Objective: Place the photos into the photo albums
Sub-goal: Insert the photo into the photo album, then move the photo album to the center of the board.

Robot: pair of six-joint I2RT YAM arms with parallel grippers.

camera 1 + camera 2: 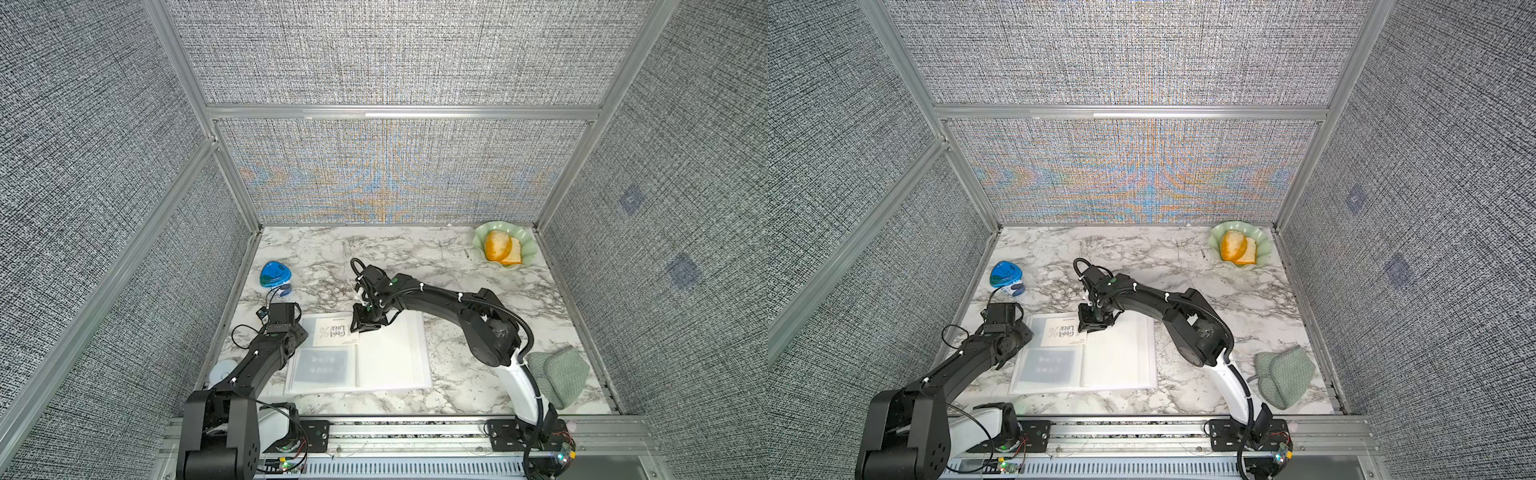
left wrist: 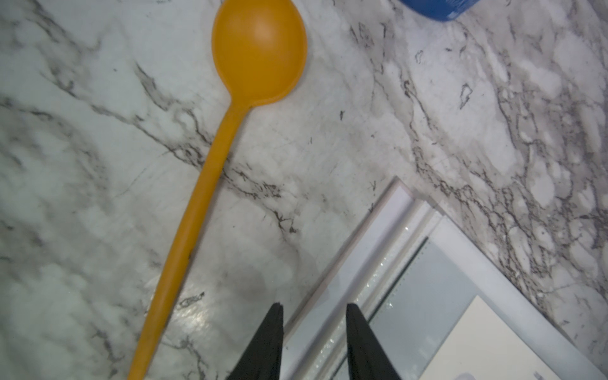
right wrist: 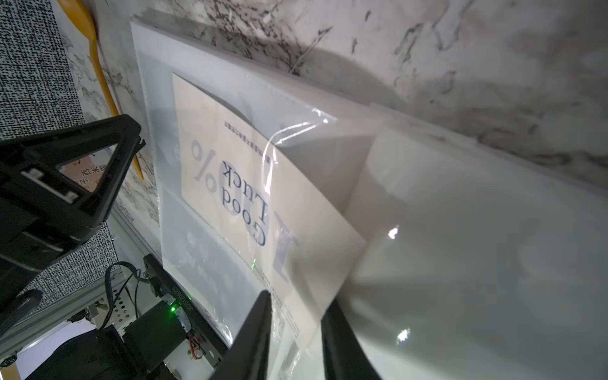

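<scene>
The white photo album [image 1: 390, 357] [image 1: 1121, 357] lies open on the marble table. A white "Good Luck" photo [image 1: 334, 330] [image 1: 1064, 331] [image 3: 246, 184] sits partly inside the clear upper sleeve of its left page. A pale bluish-grey photo [image 1: 324, 363] [image 1: 1050, 365] fills the lower sleeve. My right gripper [image 1: 365, 328] [image 3: 299, 297] hangs at the white photo's near corner, jaws apart, the card's edge running between them. My left gripper [image 2: 316, 306] [image 1: 286, 311] is open over the album's far left corner [image 2: 404, 197], holding nothing. A reddish card [image 3: 87, 172] shows behind the left finger.
An orange spoon [image 2: 260, 49] [image 3: 95, 42] lies on the table left of the album. A blue container [image 1: 274, 274] [image 1: 1005, 276] stands at the back left, a green dish [image 1: 525, 239] [image 1: 1264, 239] of food at the back right, a green cloth [image 1: 559, 374] [image 1: 1283, 376] at the right.
</scene>
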